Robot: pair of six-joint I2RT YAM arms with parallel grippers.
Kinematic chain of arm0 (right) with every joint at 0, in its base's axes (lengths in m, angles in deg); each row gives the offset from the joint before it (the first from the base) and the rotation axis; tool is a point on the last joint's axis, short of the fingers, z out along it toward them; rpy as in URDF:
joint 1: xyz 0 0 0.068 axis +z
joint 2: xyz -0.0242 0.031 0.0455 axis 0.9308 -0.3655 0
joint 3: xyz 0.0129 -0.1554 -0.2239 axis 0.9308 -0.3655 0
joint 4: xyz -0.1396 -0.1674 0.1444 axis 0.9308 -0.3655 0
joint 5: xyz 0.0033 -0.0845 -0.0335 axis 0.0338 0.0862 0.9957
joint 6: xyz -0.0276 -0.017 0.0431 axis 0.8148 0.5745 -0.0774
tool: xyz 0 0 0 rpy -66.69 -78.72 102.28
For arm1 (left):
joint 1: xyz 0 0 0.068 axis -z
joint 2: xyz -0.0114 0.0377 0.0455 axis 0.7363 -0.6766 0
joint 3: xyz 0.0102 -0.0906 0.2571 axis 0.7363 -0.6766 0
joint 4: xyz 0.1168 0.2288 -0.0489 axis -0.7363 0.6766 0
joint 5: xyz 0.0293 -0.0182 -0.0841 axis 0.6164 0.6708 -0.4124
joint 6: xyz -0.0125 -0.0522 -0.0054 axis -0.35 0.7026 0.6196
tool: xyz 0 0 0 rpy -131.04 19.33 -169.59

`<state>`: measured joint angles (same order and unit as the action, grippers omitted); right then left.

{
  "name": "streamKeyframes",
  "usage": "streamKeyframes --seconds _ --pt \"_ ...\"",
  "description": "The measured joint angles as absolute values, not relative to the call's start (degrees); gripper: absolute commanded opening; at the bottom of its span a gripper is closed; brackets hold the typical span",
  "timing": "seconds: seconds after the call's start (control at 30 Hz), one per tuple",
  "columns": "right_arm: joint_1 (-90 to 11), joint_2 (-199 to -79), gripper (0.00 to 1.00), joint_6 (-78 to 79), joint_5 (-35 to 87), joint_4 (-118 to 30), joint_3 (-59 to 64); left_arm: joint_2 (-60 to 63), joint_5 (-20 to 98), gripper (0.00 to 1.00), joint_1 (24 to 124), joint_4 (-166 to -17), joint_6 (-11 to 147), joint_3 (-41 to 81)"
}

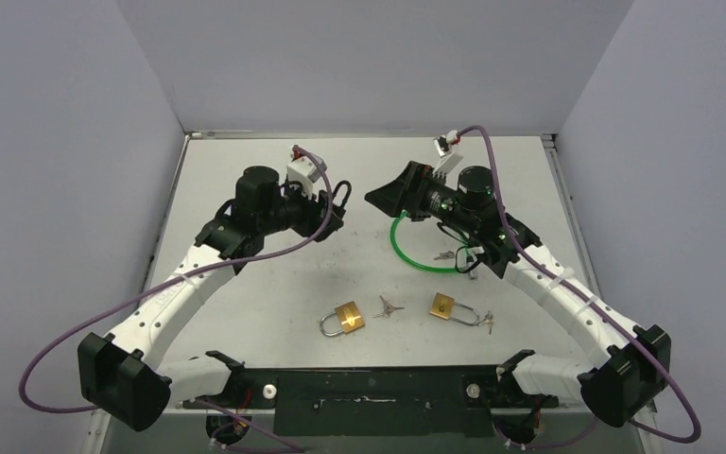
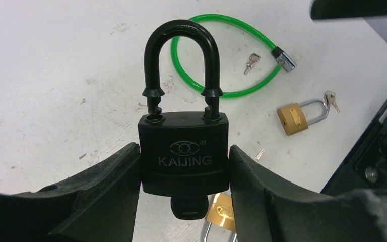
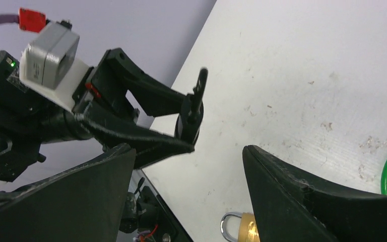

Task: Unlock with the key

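Left fingers (image 2: 106, 186) clamp the black padlock (image 2: 184, 151) between them; right fingers (image 3: 302, 196) gape wide, empty.

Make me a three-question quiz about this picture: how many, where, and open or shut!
1. How many gold padlocks lie on the table?
A. One
B. Two
C. Four
2. Where is the black padlock?
A. On the table
B. In the left pincer
C. In the right pincer
3. The right pincer is:
A. Open and empty
B. Shut tight on nothing
C. Shut on a gold padlock
Answers: 1 B, two brass locks show in the top view. 2 B, it squeezes the lock's sides. 3 A, it gapes wide, holding nothing.
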<state>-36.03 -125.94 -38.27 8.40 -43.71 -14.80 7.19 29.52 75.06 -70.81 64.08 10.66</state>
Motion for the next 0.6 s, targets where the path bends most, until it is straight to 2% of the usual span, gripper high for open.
streamKeyframes --seconds 0.4,0.53,0.6 --pt "-29.36 -136.45 0.69 -31.76 14.45 -55.18 -2.36 16.16 17.54 0.00 75.54 -76.71 52.09 1.13" --pt "-28.55 -138.59 0.61 -31.19 16.94 -58.20 -1.35 18.98 16.95 0.00 75.58 -79.53 49.18 -2.60" --pt "-27.81 -139.40 0.54 -30.23 18.93 -60.10 -0.79 20.13 17.35 0.00 75.60 -81.25 47.54 -4.57"
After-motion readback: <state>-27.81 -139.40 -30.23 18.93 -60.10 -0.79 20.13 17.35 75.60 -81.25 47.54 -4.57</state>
